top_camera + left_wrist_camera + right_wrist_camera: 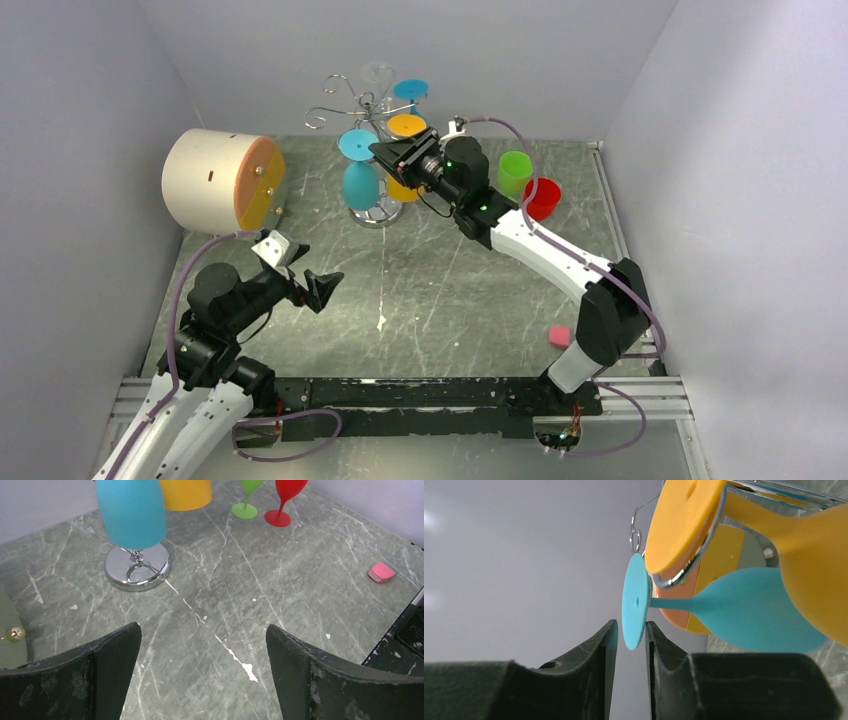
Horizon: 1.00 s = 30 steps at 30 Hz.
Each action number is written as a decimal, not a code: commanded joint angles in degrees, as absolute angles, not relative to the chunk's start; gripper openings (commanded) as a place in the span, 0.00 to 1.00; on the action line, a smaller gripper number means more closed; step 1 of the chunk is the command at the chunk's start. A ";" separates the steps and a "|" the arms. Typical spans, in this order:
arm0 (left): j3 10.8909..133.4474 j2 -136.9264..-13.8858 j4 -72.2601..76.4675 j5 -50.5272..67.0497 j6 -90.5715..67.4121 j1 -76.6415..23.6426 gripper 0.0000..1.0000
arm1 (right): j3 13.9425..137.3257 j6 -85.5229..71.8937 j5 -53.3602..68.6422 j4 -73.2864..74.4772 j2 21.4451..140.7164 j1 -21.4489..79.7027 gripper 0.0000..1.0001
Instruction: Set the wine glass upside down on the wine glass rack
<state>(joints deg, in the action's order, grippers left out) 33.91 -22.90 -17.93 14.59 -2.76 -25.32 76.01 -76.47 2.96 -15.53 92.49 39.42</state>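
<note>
The wine glass rack [372, 108] stands at the back, its chrome base [137, 569] on the table. An orange glass [406, 127] and a blue glass [411, 90] hang on it by their feet. My right gripper [385, 152] is opening around the rim of the foot of another blue wine glass [360, 183], which hangs bowl down beside the rack's stem. In the right wrist view the foot [635, 601] sits between my fingertips [630, 625], below a wire hook [636, 536]; a wire shows right behind it. My left gripper [202, 630] is open and empty over bare table, also seen from the top [308, 268].
A cream cylinder with an orange end [215, 180] lies at the back left. A green glass [515, 172] and a red glass [541, 197] stand upright at the back right. A small pink block [560, 336] lies near the right arm's base.
</note>
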 commanded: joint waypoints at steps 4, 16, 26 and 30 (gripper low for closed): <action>35.00 -22.32 -17.86 13.73 -2.38 -25.14 0.99 | 70.89 -72.26 1.60 -16.47 85.74 38.86 0.39; 35.30 -22.93 -18.26 12.21 -3.26 -25.15 0.99 | 61.88 -43.00 -0.79 -15.27 71.60 37.65 0.57; 36.08 -21.82 -19.40 3.65 -8.96 -25.14 0.99 | 69.27 -15.57 -17.62 1.83 69.35 37.46 0.60; 36.80 -22.47 -20.52 1.75 -8.96 -25.15 0.99 | 76.12 -13.26 -26.07 10.76 75.87 36.92 0.70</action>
<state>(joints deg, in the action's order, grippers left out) 34.35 -22.35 -19.27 6.02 -7.40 -25.32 70.94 -21.45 -15.44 -0.93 70.41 37.71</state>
